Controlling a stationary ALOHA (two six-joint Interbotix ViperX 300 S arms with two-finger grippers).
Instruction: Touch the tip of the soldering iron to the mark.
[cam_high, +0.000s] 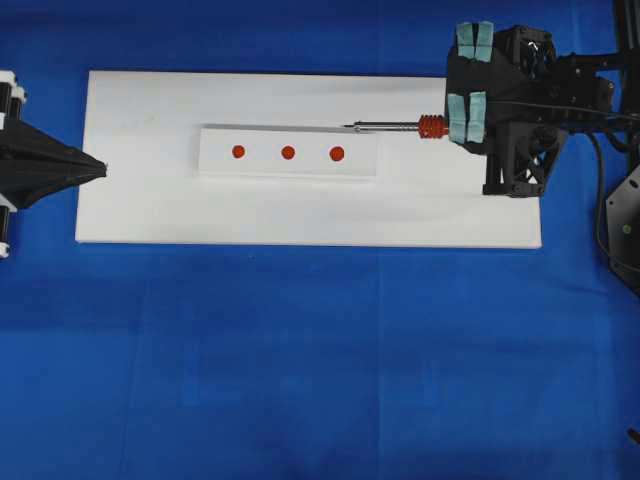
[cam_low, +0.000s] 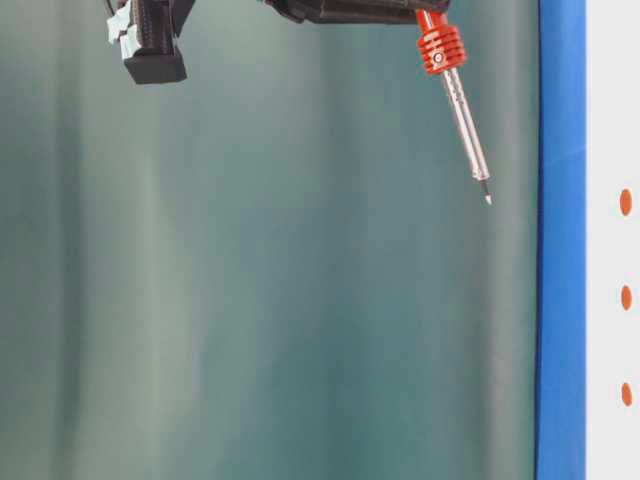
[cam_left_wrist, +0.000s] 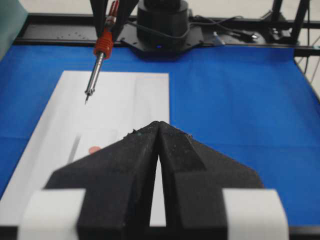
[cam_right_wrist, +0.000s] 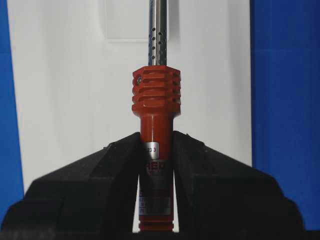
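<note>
While raised, one soldering iron (cam_high: 400, 127), three dots (cam_high: 288, 153).

Bright, even light throughout. Faint, soft shadow along the near edge of the white block (cam_high: 288, 152) seen from overhead. Near-blown glare on the white board (cam_high: 300, 215). Blurred, out of focus: left claw (cam_left_wrist: 158, 125), close to its camera.

The white block (cam_high: 288, 152) lies on the board (cam_high: 300, 215), the mark (cam_high: 288, 152) midway along it. The soldering iron (cam_high: 400, 126) hangs above the block's right rear edge.
</note>
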